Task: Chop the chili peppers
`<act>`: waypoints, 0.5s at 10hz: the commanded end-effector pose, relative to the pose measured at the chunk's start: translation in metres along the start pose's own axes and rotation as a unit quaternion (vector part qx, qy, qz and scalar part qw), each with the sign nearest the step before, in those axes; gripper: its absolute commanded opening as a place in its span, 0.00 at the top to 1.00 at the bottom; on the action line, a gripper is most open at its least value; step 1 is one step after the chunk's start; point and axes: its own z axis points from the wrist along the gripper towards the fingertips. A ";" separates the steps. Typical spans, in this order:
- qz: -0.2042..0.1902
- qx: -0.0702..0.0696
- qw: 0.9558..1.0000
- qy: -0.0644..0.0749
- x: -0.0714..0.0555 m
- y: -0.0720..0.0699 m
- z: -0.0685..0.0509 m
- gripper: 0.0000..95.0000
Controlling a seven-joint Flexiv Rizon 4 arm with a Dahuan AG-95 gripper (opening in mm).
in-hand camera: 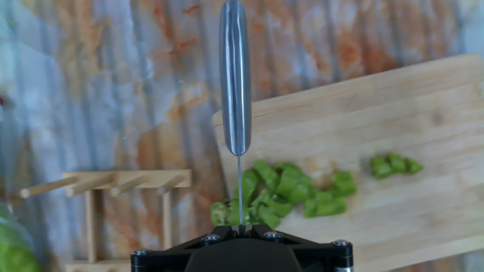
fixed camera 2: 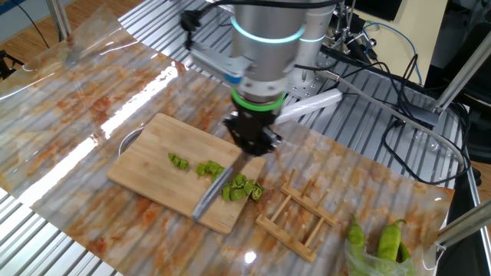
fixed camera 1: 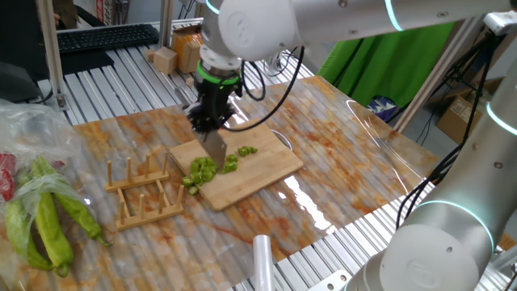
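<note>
The chili peppers lie in small bright-green chunks on a wooden cutting board (fixed camera 1: 258,174). A pile of chunks (fixed camera 1: 206,170) sits near the board's left end, also seen in the other fixed view (fixed camera 2: 239,188) and the hand view (in-hand camera: 291,189). A smaller group of chunks (fixed camera 1: 245,151) lies apart, also in the other fixed view (fixed camera 2: 179,162) and the hand view (in-hand camera: 395,165). My gripper (fixed camera 1: 212,121) is shut on a knife (fixed camera 2: 213,192), whose blade (in-hand camera: 235,83) stands edge-down over the pile; its tip (fixed camera 1: 216,152) is above the chunks.
A wooden rack (fixed camera 1: 145,194) stands left of the board. A clear bag with larger uncut long green peppers (fixed camera 1: 48,222) lies at the far left. A white cylinder (fixed camera 1: 265,259) is near the front edge. Boxes (fixed camera 1: 174,52) stand at the back.
</note>
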 end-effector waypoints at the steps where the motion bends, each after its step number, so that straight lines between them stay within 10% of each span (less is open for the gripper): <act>1: 0.004 -0.002 1.000 -0.001 0.002 0.002 0.002 1.00; 5: 0.018 0.007 1.000 0.001 0.002 0.002 0.005 1.00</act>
